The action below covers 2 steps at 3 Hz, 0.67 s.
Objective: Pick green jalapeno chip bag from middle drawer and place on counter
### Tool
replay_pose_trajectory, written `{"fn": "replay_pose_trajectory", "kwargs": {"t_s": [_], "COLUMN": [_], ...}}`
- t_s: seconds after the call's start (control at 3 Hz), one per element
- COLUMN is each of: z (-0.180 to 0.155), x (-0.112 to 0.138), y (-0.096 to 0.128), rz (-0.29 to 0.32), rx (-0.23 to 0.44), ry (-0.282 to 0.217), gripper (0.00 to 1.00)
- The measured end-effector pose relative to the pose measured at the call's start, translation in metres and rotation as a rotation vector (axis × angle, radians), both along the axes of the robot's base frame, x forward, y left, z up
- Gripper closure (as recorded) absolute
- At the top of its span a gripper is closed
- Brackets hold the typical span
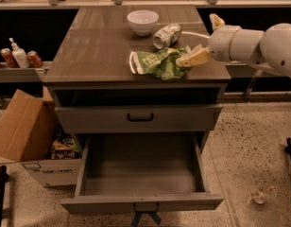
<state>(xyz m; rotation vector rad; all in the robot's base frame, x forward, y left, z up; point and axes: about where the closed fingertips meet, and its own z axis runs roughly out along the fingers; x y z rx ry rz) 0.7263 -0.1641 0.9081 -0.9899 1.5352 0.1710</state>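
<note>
Green bag (157, 63) flat on the counter (93, 46), gripper (205, 39) at its right end.
Its tan fingers (195, 58) are spread apart, holding nothing: one lies against the bag's right edge, the other points up. A can (166, 35) and a bowl (142, 21) sit just behind. Below, the drawer (141, 174) is pulled out.

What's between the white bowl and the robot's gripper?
In the camera view, a silvery can lies between the bowl and the gripper at the counter's right edge.
</note>
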Motion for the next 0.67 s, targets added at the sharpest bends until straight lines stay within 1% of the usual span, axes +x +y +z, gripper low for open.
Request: {"fn": "replay_pose_trajectory", "kwargs": {"t_s": [0.33,0.67], "z": [0.002,0.017], "x": [-0.006,-0.018], "y": [-0.006,-0.011], "rz": [-0.01,0.007], "rx": [0.008,0.048], "ry": [-0.009,-0.045], "gripper": [0.0,0.0]}}
